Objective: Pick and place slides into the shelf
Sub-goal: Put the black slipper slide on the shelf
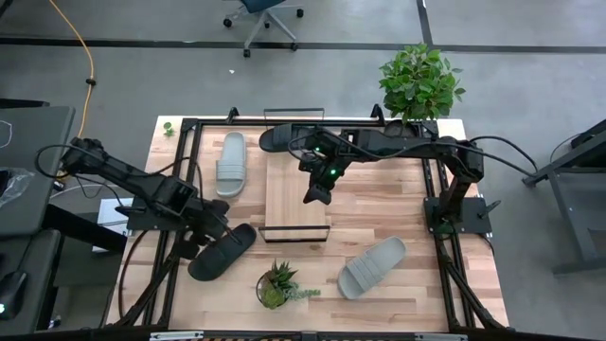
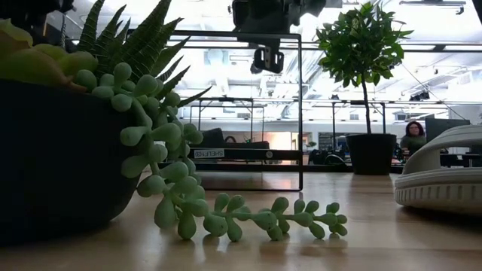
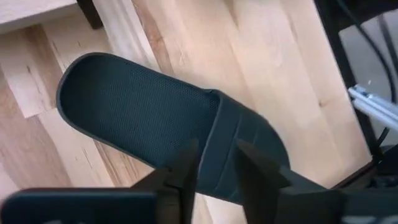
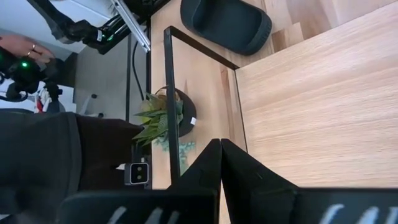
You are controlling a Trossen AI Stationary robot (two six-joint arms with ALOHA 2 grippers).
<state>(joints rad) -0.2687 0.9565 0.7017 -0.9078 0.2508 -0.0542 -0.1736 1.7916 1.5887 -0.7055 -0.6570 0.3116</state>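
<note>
A black slide (image 1: 222, 251) (image 3: 149, 118) lies sole down on the table near the front left. My left gripper (image 1: 214, 235) (image 3: 219, 171) hangs open just over it, one finger on each side of the strap's edge (image 3: 219, 127); I see no touch. My right gripper (image 1: 317, 196) (image 4: 221, 143) is shut on nothing above the shelf (image 1: 295, 194) (image 4: 311, 93), a light board lying at the table's middle. A second black slide (image 1: 282, 138) lies at the far edge. One grey slide (image 1: 230, 163) lies left of the shelf, another (image 1: 372, 267) (image 2: 444, 177) at the front right.
A small succulent pot (image 1: 275, 286) (image 2: 68, 135) stands at the near edge between the black and grey slides. A leafy potted plant (image 1: 418, 83) stands at the far right corner. The shelf's black wire frame (image 4: 168, 93) (image 2: 301, 113) rises at its near end.
</note>
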